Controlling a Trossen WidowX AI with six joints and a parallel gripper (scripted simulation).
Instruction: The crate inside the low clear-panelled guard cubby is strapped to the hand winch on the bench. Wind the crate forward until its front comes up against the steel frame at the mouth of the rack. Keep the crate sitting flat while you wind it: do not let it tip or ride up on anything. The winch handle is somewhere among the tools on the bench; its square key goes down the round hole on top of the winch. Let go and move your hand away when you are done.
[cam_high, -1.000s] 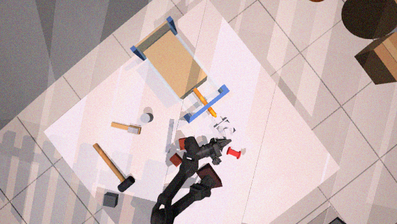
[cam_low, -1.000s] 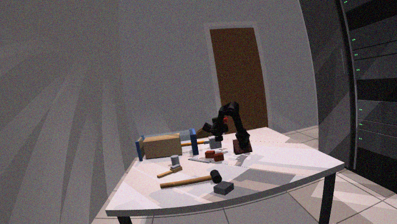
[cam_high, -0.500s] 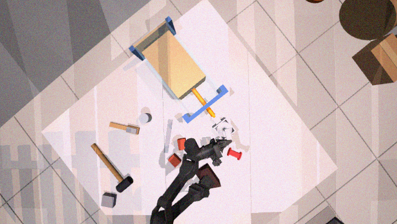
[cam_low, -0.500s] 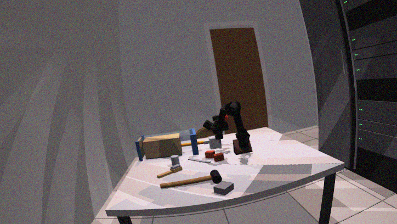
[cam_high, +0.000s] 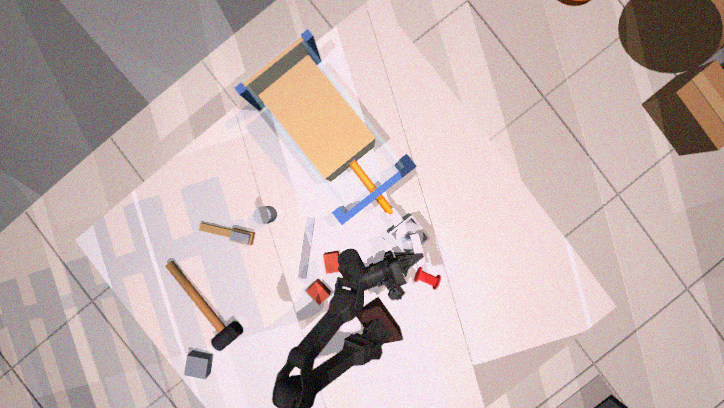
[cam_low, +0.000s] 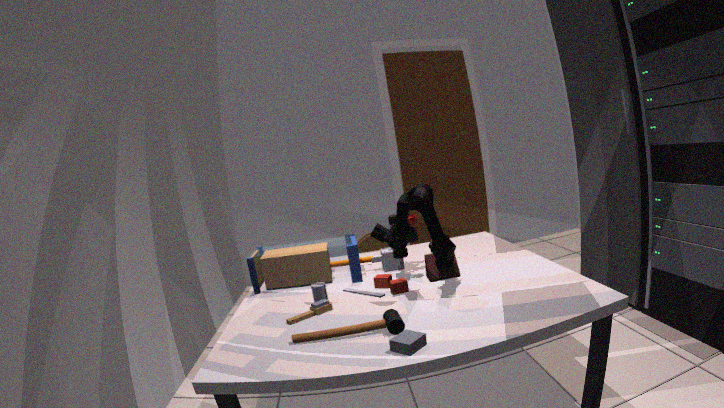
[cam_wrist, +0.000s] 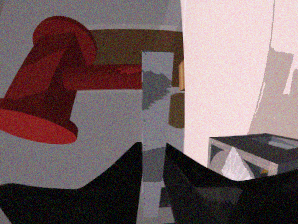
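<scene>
The tan crate (cam_high: 316, 116) (cam_low: 296, 266) sits flat in the clear-panelled cubby, with a gap between its front and the blue steel frame (cam_high: 357, 204) (cam_low: 354, 258). An orange strap (cam_high: 361, 173) (cam_low: 340, 263) runs from the crate under the frame's bar toward the grey winch (cam_high: 407, 235) (cam_low: 391, 260) (cam_wrist: 250, 143). My gripper (cam_high: 416, 257) (cam_wrist: 150, 147) is raised beside the winch and shut on the winch handle's grey shank (cam_wrist: 150, 127). The handle's red spool-shaped knob (cam_high: 428, 278) (cam_low: 411, 219) (cam_wrist: 50, 75) stands out to one side. The key's end and the winch hole are hidden.
Two red blocks (cam_high: 331, 262) (cam_high: 318, 291) and a flat grey bar (cam_high: 306, 248) lie near the arm. A brush (cam_high: 217, 230), a grey cylinder (cam_high: 265, 214), a mallet (cam_high: 195, 295) and a grey block (cam_high: 198, 364) are farther left.
</scene>
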